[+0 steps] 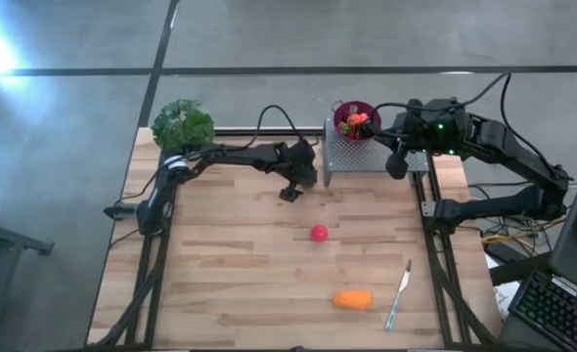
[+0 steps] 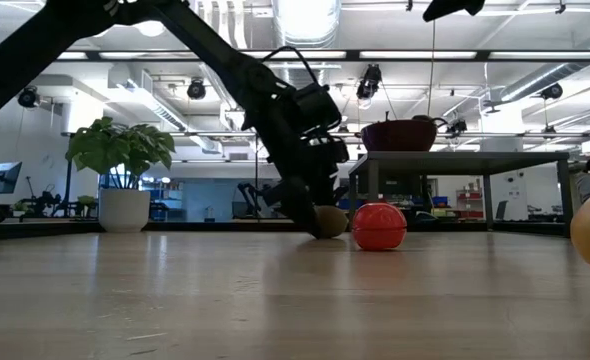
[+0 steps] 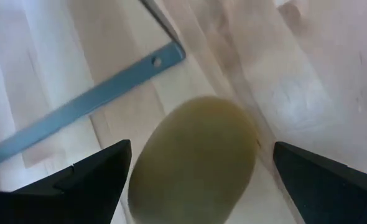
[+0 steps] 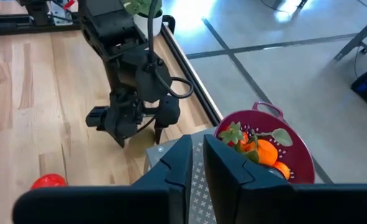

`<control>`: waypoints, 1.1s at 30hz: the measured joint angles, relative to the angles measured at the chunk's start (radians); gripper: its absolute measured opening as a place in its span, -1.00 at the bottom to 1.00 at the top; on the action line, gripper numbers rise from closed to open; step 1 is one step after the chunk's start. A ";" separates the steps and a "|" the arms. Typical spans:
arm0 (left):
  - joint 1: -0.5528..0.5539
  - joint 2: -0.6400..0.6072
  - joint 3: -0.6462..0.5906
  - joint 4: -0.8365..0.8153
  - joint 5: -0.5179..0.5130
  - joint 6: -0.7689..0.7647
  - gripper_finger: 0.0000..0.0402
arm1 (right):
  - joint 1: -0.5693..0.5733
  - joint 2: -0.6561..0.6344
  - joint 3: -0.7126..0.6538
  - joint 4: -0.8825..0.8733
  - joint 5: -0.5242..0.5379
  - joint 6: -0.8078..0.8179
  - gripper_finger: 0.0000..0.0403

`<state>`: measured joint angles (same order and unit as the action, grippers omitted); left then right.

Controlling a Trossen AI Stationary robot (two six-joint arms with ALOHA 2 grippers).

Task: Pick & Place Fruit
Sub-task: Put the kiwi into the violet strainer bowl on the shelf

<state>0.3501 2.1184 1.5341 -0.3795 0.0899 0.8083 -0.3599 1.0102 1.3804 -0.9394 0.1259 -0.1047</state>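
Plainly the brown kiwi (image 3: 196, 162) lies on the wooden table (image 1: 220, 264) just to the left of the metal stand (image 1: 352, 156), between the left gripper's (image 1: 290, 191) wide-spread fingers. It looks light, rigid and smooth — likely to roll, so squeeze across its narrow middle. No contact shows yet. The right gripper (image 4: 196, 165), fingers nearly together and empty, hovers by the red colander (image 4: 295, 134) of fruit.

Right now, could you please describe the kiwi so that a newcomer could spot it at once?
Start at the perforated metal stand at the table's far edge, then look just to its left on the wooden top. The kiwi lies there between the open fingers of the left end effector. It is a dull olive-brown egg shape, unlike the glossy red ball nearby.
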 joint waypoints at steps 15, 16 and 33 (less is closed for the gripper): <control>-0.018 0.000 0.000 0.004 -0.018 -0.176 0.75 | 0.000 0.050 0.000 0.001 0.000 0.000 -0.68; -0.020 0.000 0.000 0.004 -0.021 -0.187 0.72 | 0.000 0.055 0.000 0.001 -0.001 0.000 -0.66; -0.046 -0.015 0.000 -0.166 -0.105 -0.365 0.24 | 0.000 0.196 0.000 0.001 -0.001 0.000 -0.39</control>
<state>0.3039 2.1029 1.5341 -0.5460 -0.0155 0.4432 -0.3599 1.2065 1.3804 -0.9382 0.1249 -0.1050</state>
